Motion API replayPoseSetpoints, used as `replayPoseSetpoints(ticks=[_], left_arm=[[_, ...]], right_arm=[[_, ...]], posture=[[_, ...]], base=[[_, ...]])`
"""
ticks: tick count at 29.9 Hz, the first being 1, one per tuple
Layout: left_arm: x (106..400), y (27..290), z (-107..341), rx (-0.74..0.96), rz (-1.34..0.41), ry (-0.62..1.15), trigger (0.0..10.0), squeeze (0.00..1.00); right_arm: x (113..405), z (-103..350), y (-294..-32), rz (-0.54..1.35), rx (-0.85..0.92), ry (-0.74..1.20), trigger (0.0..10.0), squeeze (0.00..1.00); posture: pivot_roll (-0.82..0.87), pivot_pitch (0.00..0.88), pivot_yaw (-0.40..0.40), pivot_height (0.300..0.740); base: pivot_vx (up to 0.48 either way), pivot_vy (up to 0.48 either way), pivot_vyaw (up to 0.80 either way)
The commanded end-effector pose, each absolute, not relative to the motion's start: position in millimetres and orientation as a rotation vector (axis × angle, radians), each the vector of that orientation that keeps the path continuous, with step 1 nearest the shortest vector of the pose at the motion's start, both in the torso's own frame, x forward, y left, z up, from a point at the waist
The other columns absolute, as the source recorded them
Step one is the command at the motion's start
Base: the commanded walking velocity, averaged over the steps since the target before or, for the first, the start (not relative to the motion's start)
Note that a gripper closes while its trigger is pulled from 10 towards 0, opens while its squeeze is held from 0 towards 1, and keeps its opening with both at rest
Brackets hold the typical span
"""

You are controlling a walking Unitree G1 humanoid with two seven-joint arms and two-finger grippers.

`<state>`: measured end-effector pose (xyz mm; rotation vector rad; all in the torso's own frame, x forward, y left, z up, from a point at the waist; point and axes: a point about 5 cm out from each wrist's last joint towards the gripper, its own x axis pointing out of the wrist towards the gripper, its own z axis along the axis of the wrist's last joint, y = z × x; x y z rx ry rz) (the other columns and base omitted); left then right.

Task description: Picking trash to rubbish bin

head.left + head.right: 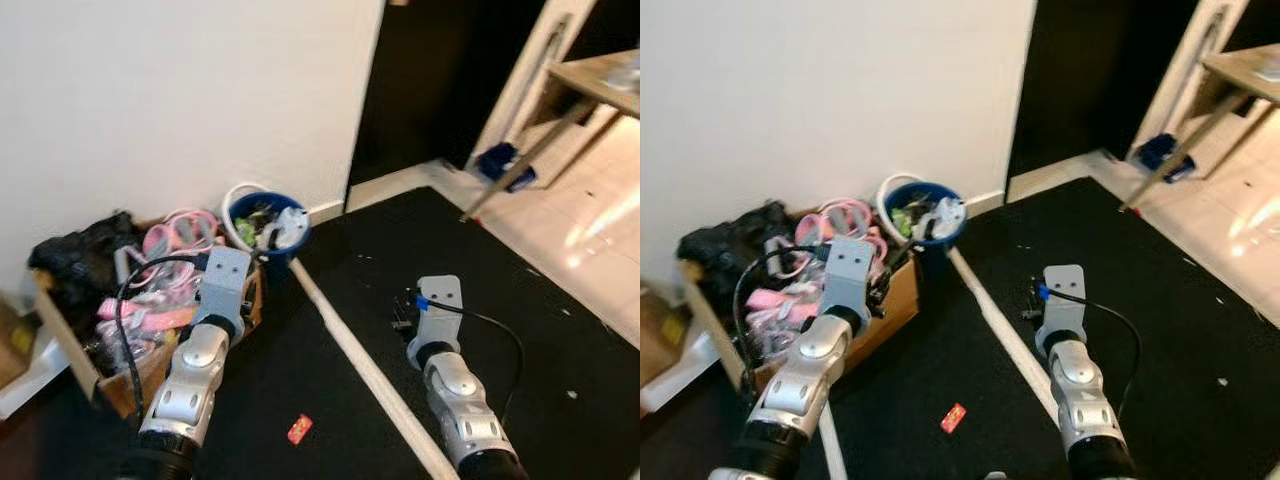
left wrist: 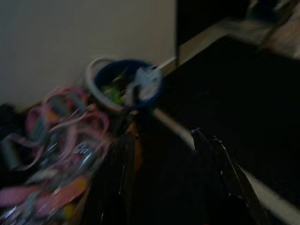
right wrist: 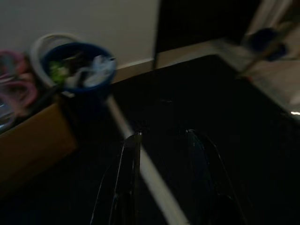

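Far left, against the white wall [image 1: 180, 90]: cardboard box [image 1: 902, 290] stuffed w/ pink straps [image 1: 165, 240] and a black bundle [image 1: 75, 255]. Left arm [image 1: 190, 380] reaches fwd over the box edge; left hand [image 2: 168, 164] sits low above the black floor mat, fingers [image 2: 220, 159] spread well apart, nothing between them. Just beside the box, touching the wall corner, the blue rubbish bin [image 1: 265, 225], packed w/ green and white trash, a white hoop [image 1: 237, 195] leaning behind it. On the mat between the two arms, a small red wrapper [image 1: 299, 428] lying loose, well apart from the bin. A pale strip [image 1: 360, 360] runs from the bin diagonally twd the robot, between the two arms. Right arm [image 1: 455, 390] held fwd over the mat [image 1: 500, 290]; right hand [image 3: 161, 178] also parted, fingers [image 3: 131, 164] wide, empty, hovering near the strip. Far right: dark doorway, a wooden surface [image 1: 595, 80] on slanted legs over pale tiles, something blue [image 1: 500, 160] at its foot, too blurred to ID.
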<state>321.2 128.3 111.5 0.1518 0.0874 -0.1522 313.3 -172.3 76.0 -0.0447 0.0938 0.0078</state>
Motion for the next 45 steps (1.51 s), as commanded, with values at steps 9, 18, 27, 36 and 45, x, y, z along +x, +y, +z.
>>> replayPoseSetpoints(ticks=[9, 18, 27, 36, 45], left_arm=[[318.2, 131.0, 100.9, 0.160, -0.142, 0.134, 10.0, 0.00], [318.9, 128.6, 101.7, 0.147, -0.135, 0.142, 10.0, 0.00], [320.5, 130.2, 102.8, 0.148, -0.124, 0.136, 10.0, 0.00], [320.3, 128.2, 106.6, 0.129, -0.147, 0.112, 10.0, 0.00], [321.6, 119.8, 112.0, 0.083, -0.193, 0.093, 10.0, 0.00]], right_arm=[[307.0, 68.7, -171.8, 0.003, -0.031, 0.123, 10.0, 0.00], [306.7, 69.7, -172.3, 0.003, -0.034, 0.124, 10.0, 0.00], [307.0, 69.7, -173.4, -0.001, -0.034, 0.125, 10.0, 0.00], [307.8, 70.2, -171.4, 0.009, -0.032, 0.125, 10.0, 0.00], [309.2, 69.7, -168.6, 0.012, -0.026, 0.139, 10.0, 0.00]], posture=[[-0.02, 0.125, -0.011, 0.740], [-0.02, 0.130, -0.015, 0.740], [-0.01, 0.135, -0.010, 0.740], [-0.02, 0.133, -0.007, 0.740], [-0.02, 0.132, -0.011, 0.740]], base=[[0.000, 0.000, -0.80], [0.000, 0.000, -0.80], [0.000, 0.000, -0.80], [0.000, 0.000, -0.76], [0.089, 0.000, 0.00]])
